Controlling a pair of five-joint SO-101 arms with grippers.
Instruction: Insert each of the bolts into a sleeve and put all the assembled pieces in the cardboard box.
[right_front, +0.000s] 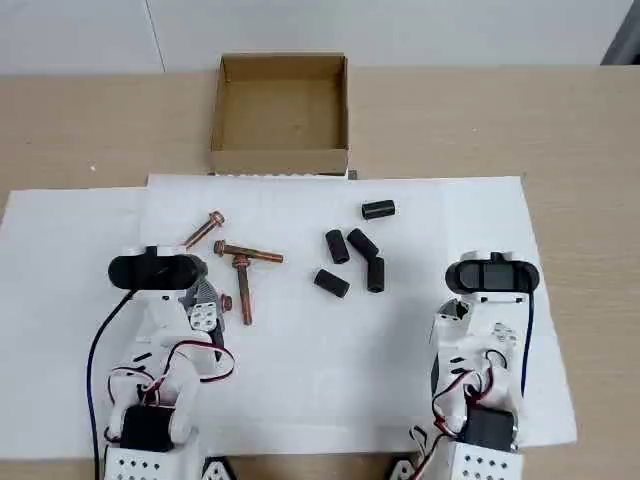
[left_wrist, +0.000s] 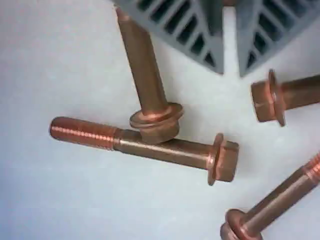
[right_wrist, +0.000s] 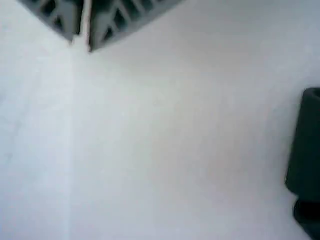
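4 coppery flanged bolts (right_front: 248, 251) lie near 5 black cylindrical sleeves (right_front: 332, 283).

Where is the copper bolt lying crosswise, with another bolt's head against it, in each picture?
High view: the crosswise bolt lies left of centre on the white sheet.
Left wrist view: the same bolt runs through mid-picture.
Right wrist view: a black sleeve on the sheet, away from the bolts.
Shared landmark: the white sheet; also the second bolt, head touching the crosswise shaft.
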